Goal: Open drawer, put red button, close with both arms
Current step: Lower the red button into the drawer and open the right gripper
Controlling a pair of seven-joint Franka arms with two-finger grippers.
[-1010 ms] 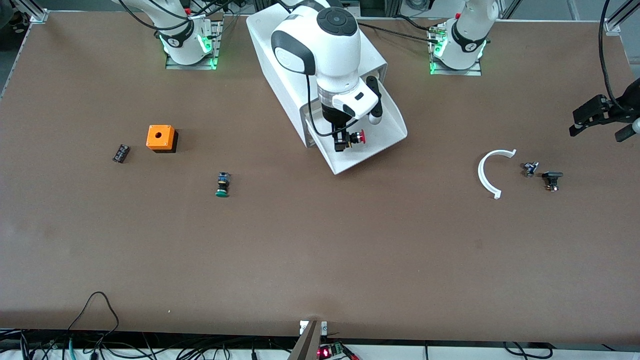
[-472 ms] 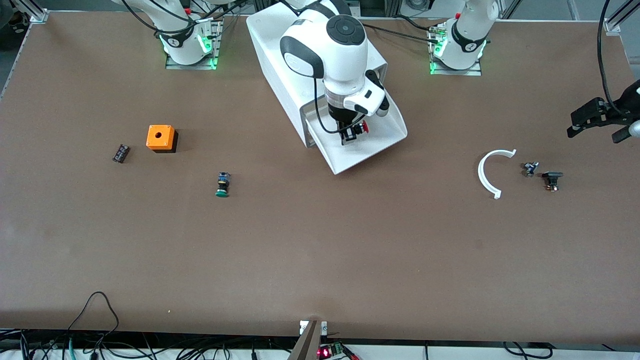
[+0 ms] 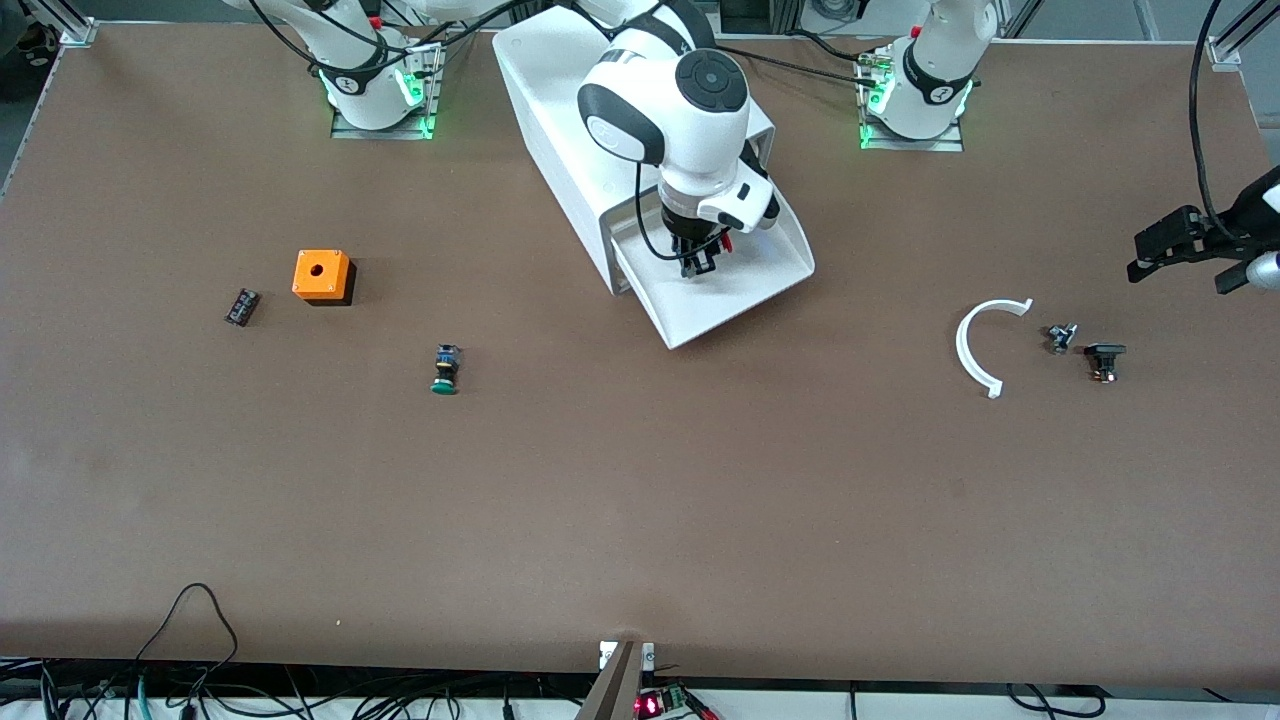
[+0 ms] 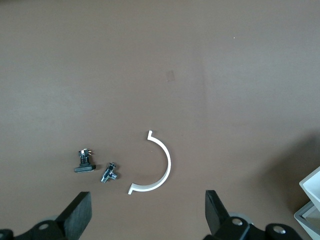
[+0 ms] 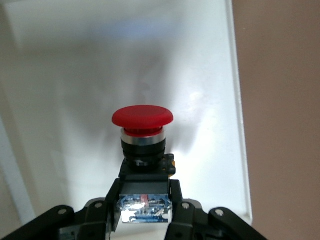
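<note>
The white drawer (image 3: 745, 290) stands pulled out from the big white cabinet (image 3: 560, 110), and its tray floor also shows in the right wrist view (image 5: 100, 65). My right gripper (image 3: 697, 262) is over the open drawer, shut on the red button (image 5: 143, 120) by its black-and-blue body. In the front view only a sliver of the red cap (image 3: 727, 242) shows beside the wrist. My left gripper (image 3: 1195, 248) is open and empty, up over the table's edge at the left arm's end; its fingers (image 4: 80, 215) frame bare table.
A green-capped button (image 3: 445, 369), an orange box with a hole (image 3: 321, 276) and a small black part (image 3: 241, 306) lie toward the right arm's end. A white curved piece (image 3: 978, 345) and two small dark parts (image 3: 1060, 337) (image 3: 1104, 358) lie toward the left arm's end.
My right gripper has carried the red button farther in over the drawer, toward the cabinet. My left gripper has sunk slightly.
</note>
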